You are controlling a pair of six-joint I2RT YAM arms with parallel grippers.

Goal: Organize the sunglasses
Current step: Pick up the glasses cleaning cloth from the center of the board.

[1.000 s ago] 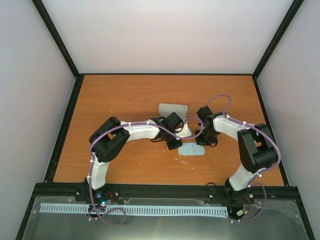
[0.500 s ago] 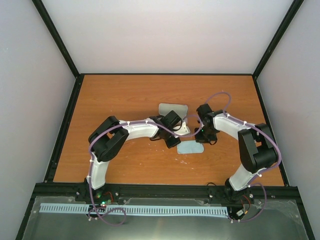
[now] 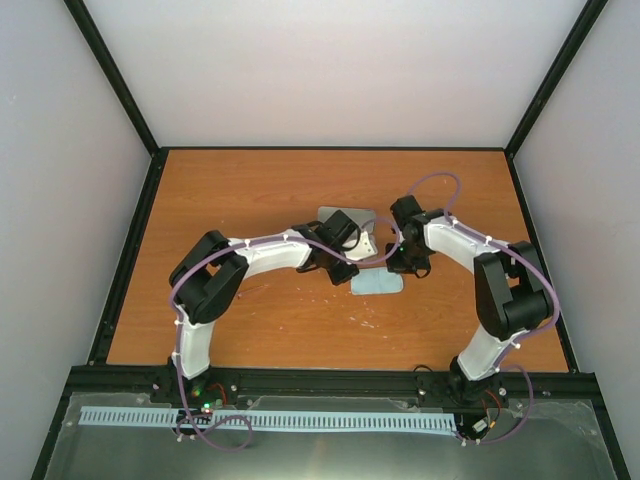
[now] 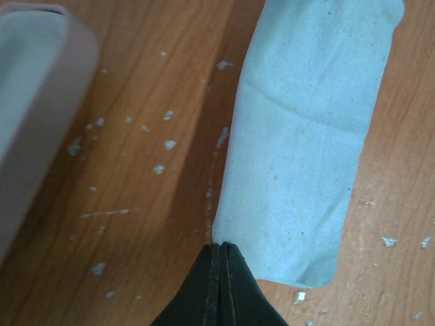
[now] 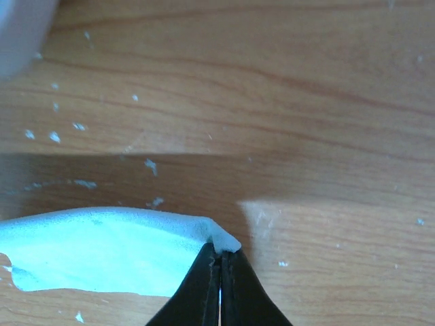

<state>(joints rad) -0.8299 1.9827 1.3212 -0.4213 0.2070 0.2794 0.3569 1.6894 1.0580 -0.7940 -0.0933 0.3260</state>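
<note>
The light blue cloth [image 3: 377, 284] lies folded on the wooden table just in front of the pink case [image 3: 345, 219]. My left gripper [image 3: 340, 273] is shut on the cloth's left corner; in the left wrist view its tip [image 4: 221, 246] pinches the edge of the cloth [image 4: 306, 136]. My right gripper [image 3: 397, 266] is shut on the cloth's right corner; in the right wrist view its tip [image 5: 219, 255] holds a raised corner of the cloth [image 5: 102, 251]. The sunglasses show in no view.
The case shows at the left edge of the left wrist view [image 4: 34, 102] and at the top left corner of the right wrist view [image 5: 17, 27]. Black frame rails [image 3: 130, 250] border the table, with white walls behind.
Both grippers have moved away from the arm bases towards the case, carrying the cloth with them. The cloth now lies closer to the case.
</note>
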